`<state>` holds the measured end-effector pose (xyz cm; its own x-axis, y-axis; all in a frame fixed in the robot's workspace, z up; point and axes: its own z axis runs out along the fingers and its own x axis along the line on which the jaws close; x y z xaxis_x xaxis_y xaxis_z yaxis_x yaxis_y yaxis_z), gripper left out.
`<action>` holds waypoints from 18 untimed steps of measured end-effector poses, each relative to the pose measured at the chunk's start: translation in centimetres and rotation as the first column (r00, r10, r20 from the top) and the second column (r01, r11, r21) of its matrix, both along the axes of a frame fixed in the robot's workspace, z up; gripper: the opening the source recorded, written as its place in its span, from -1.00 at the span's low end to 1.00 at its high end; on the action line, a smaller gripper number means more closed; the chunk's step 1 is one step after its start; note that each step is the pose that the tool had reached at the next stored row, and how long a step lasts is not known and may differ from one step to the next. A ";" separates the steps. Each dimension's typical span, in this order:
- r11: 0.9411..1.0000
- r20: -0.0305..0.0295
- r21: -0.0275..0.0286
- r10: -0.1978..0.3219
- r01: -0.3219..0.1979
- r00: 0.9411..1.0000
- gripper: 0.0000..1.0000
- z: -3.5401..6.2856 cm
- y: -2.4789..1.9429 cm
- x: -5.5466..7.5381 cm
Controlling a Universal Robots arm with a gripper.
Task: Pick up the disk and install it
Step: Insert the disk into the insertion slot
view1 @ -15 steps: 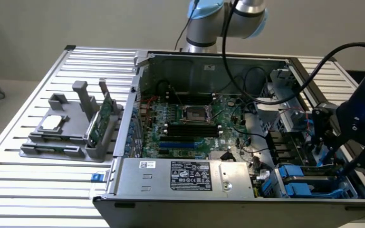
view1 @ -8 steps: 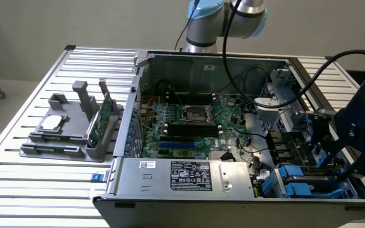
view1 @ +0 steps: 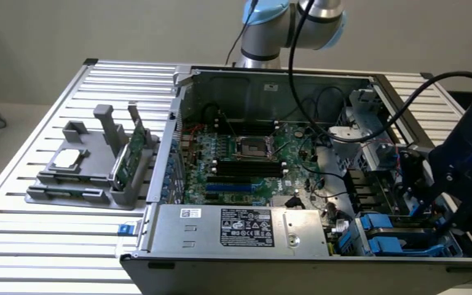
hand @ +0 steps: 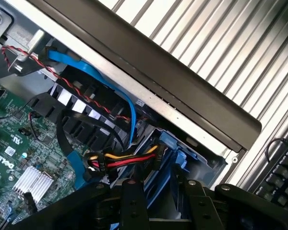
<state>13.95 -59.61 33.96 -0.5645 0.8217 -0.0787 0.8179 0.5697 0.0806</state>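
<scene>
Background: plain grey wall point(view1: 47, 31); slatted aluminium table point(view1: 23, 209) carries open computer case point(view1: 302, 273), motherboard point(view1: 236, 153) and power supply point(view1: 244, 227) exposed. Grey parts holder point(view1: 88, 178) stands on table beside case, toward exterior view's left. My gripper point(hand: 159, 184) reaches down into drive bay at case corner nearest exterior view's right. Blue-framed disk point(view1: 402, 235) sits in that bay, directly under me. Jaws: cannot tell whether clamped on disk or free of it. Blue data cable point(hand: 101, 76) and red-yellow power lead point(hand: 127, 160) run close by bay
</scene>
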 end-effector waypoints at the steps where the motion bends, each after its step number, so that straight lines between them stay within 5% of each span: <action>1: 1.000 -0.002 0.001 -0.003 0.003 1.000 -0.29 -0.02 0.00 0.0; 18: 1.000 -0.030 0.018 -0.016 0.017 0.999 -0.29 -0.29 0.01 0.9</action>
